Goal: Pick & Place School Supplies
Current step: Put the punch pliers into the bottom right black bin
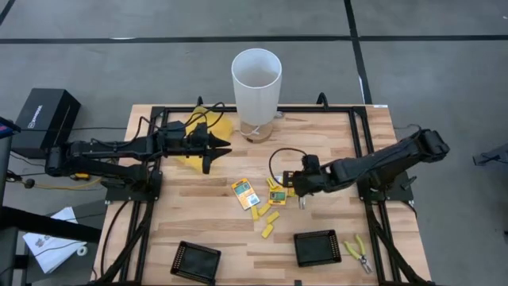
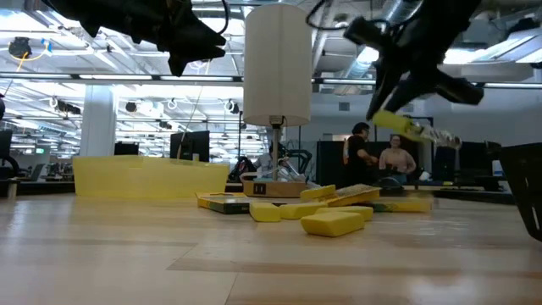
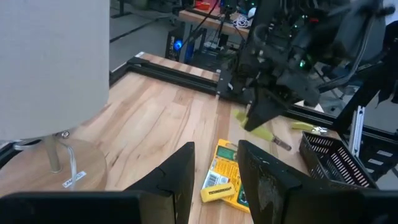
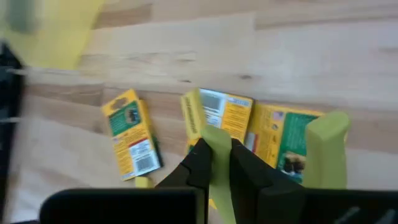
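We note the right pincer (image 1: 300,191) clamped on a small yellow-green plier tool (image 2: 412,128), lifted clear of the table (image 1: 198,218) above the yellow packets (image 1: 245,193), likely for carrying. Left pincer (image 1: 213,147) hangs parted and empty near the white cylinder (image 1: 255,83).

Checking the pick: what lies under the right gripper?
The right gripper, shut on a yellow-green plier tool, hangs above yellow packets on the table. The packet parts beneath its fingers are hidden.

Yellow packets (image 1: 245,193) with green-white labels lie mid-table beside short yellow blocks (image 1: 270,223) — one green-handled plier tool (image 2: 412,127) hangs lifted above them.
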You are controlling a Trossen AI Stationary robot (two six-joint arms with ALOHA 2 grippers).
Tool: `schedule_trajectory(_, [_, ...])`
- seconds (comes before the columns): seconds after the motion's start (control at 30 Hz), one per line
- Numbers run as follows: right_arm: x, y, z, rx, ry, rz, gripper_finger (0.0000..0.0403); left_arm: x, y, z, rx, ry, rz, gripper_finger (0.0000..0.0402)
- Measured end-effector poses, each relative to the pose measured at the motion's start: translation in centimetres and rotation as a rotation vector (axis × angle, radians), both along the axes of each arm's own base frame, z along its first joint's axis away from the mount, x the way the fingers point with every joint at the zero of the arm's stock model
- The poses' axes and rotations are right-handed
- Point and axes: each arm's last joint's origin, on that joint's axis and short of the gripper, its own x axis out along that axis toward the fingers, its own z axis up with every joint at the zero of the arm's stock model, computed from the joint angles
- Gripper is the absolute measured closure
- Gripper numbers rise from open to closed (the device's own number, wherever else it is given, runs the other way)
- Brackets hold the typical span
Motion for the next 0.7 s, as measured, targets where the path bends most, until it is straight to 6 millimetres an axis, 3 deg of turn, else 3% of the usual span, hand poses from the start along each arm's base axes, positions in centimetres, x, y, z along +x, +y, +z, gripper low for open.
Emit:
schedule_trajectory(0.33, [-1.8, 0.3, 2.2, -0.049, -0.025, 0.116, 0.0379, 0.0, 0.0, 0.2, -0.01, -0.023, 0.017, 0.0284])
schedule_trajectory(0.53, [-1.2, 2.6, 3.9, -0.08, -0.171, 0.395, 0.0379, 0.0, 0.1, 0.2, -0.008, -0.024, 0.018, 0.0284])
schedule_trajectory(0.7, [-1.4, 5.0, 3.1, -0.056, -0.132, 0.603, 0.0379, 0.0, 0.1, 0.2, -0.008, -0.025, 0.018, 0.0284])
